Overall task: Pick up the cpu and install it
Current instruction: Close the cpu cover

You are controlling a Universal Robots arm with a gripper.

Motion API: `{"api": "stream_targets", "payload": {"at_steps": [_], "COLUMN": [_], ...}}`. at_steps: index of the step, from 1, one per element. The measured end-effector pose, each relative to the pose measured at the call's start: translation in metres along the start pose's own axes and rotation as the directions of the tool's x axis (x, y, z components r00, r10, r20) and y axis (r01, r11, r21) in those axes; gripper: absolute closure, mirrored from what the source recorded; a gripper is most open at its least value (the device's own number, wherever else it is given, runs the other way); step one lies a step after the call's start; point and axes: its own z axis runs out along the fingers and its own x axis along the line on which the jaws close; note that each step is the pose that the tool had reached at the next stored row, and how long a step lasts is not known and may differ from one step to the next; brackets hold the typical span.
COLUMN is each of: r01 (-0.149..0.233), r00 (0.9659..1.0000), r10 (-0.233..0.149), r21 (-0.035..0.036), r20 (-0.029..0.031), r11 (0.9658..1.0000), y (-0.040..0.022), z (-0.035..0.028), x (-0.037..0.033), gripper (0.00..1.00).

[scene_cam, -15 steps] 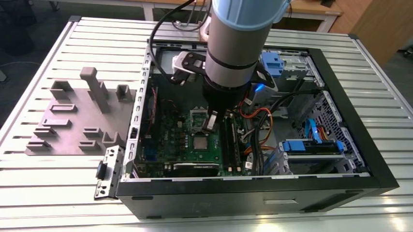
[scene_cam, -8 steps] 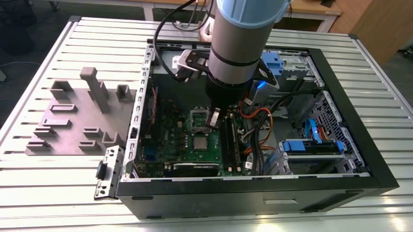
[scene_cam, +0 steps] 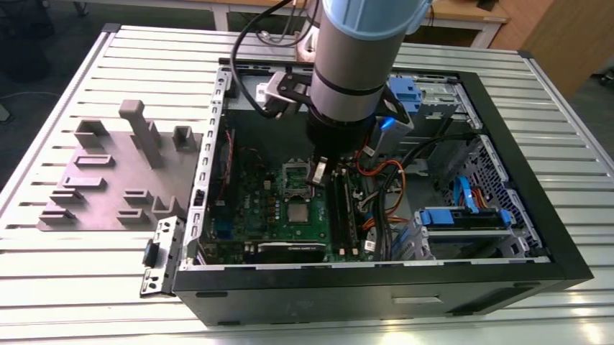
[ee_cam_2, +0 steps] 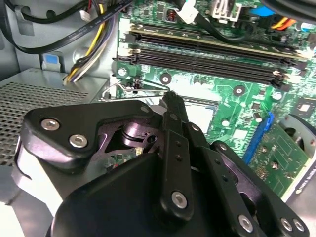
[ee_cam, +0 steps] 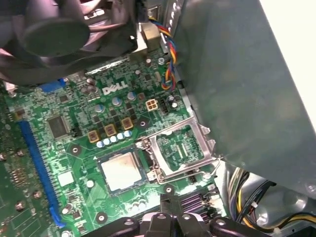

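Note:
The cpu (ee_cam: 121, 171) is a small silver square lying flat in its socket on the green motherboard (ee_cam: 59, 148); in the exterior view the cpu (scene_cam: 299, 213) sits mid-board. Beside it the rectangular metal socket frame (ee_cam: 180, 150) is swung open, also seen as the frame (scene_cam: 295, 176) in the exterior view. My gripper (scene_cam: 320, 171) hangs inside the case just beside that frame, its black fingers (ee_cam: 170, 212) together with nothing between them. In the second wrist view the gripper body covers most of the socket, one fingertip (ee_cam_2: 171, 98) pointing at the board.
The open black PC case (scene_cam: 384, 277) stands on a slatted metal table (scene_cam: 96, 287). Memory sticks (ee_cam_2: 212, 54) and cable bundles (scene_cam: 393, 187) run close to the socket. A grey fixture of plastic blocks (scene_cam: 115, 172) lies on the exterior view's left. Blue drive bays (scene_cam: 465, 215) fill the case's other side.

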Motion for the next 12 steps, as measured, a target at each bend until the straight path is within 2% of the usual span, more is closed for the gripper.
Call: {"api": "stream_targets", "payload": {"at_steps": [3, 12], "r01": [0.000, 0.000], "r00": [1.0000, 1.0000], "r10": [0.000, 0.000], "r21": [0.0000, 0.0000], "r20": [-0.0001, -0.0002], "r11": [1.0000, 1.0000], "y": [0.0007, 0.0008], "z": [0.0016, 0.0020], "x": [-0.0029, -0.0031], "gripper": [0.89, 0.89]}}
